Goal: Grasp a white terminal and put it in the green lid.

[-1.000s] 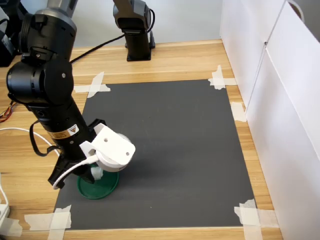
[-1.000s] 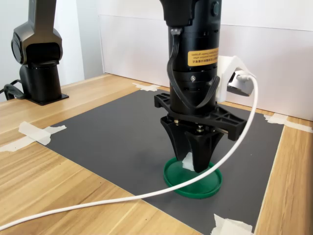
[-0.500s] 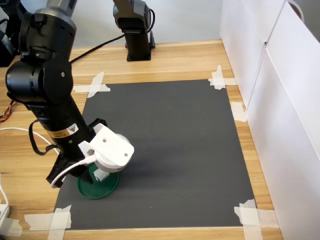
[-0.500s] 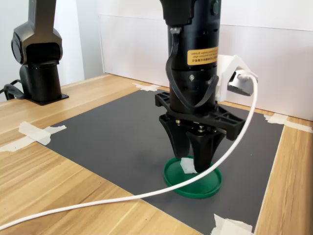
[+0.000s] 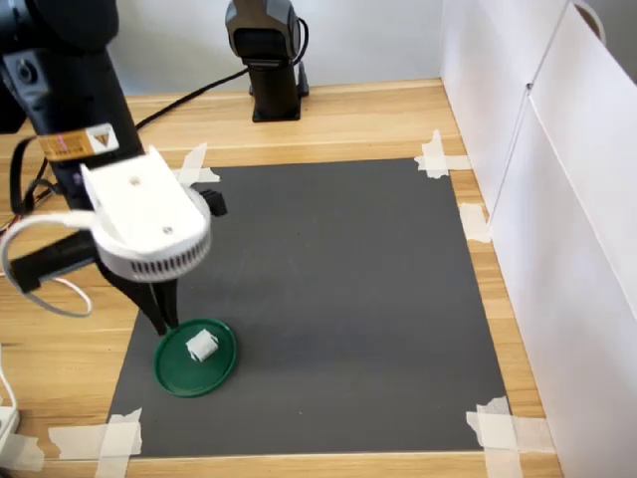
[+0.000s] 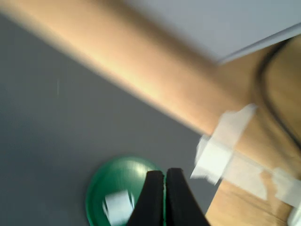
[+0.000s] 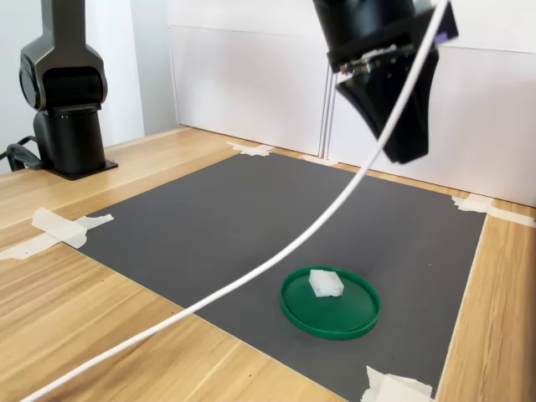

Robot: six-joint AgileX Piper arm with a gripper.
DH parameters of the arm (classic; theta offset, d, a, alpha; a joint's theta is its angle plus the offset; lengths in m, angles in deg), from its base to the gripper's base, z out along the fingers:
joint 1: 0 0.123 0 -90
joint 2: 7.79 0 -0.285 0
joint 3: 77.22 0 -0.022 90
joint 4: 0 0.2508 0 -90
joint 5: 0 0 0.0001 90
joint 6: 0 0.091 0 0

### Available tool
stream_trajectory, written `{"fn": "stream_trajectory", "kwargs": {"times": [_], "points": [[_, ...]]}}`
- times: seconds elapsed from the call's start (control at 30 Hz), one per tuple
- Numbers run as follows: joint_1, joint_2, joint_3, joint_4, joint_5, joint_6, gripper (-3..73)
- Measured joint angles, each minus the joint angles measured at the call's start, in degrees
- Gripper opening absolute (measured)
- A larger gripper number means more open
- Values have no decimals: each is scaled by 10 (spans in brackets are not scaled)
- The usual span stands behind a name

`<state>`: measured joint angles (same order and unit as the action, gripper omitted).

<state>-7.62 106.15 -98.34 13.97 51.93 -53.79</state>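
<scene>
First exterior view: the arm's fingers (image 5: 159, 317) hung above the dark mat (image 5: 348, 289), their tips over the edge of the green lid (image 5: 195, 358) nearest the first exterior view's left. The fingers were pressed together and empty, a state the wrist view confirmed, where the two black tips (image 6: 162, 188) met with almost no gap. The white terminal (image 5: 202, 345) lay inside the lid, near its centre, clear of the fingers. The lid sat on the mat close to the corner at the first exterior view's lower left, just above a cross of white tape (image 5: 105, 436). Further right, bare mat stretched to more tape (image 5: 498, 426) at the opposite corner and a white wall panel (image 5: 557, 199). In the second exterior view the terminal (image 7: 325, 283) rested in the lid (image 7: 330, 302), with the raised fingers (image 7: 402, 126) well above it and a white cable (image 7: 251, 276) crossing in front over the wooden table (image 7: 100, 335).
</scene>
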Motion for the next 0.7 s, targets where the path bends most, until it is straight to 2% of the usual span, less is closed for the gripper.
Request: {"fn": "stream_trajectory", "kwargs": {"times": [0.17, 0.5, 0.63, 0.7], "points": [[0, -76, 0, 27, -72, 155, -20], [0, -190, 12, 29, -136, 346, -20], [0, -292, 111, 29, -262, 394, -21], [0, -386, 235, 29, -361, 412, -21]]}}
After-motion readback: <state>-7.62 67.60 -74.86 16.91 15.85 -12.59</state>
